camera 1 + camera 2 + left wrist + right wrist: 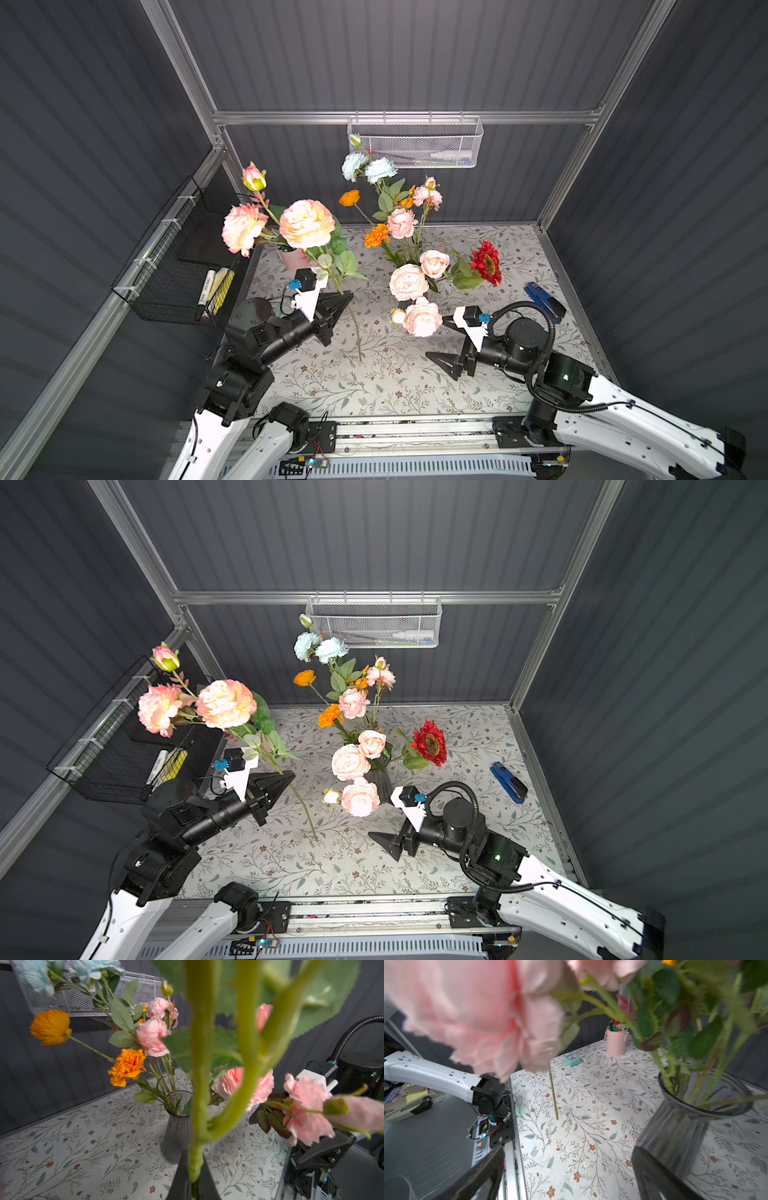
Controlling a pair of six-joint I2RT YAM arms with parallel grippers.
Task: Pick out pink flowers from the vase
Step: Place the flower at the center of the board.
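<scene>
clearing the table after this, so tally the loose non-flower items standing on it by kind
vase: 1
pink pen cup: 1
blue stapler: 1
teal clock: 1
total: 4

Both top views are looking steeply down from high on the robot's side, covering the whole table (374, 386) up to the back wall (395, 62); nearly identical framing. Left wrist cam is sitting tight against the pink flower stem (196, 1105), facing the vase (176, 1136) and right arm (357, 1072). Right wrist cam is hugging the vase, facing the left arm (436, 1076). Both wrist views are sharing the vase.
</scene>
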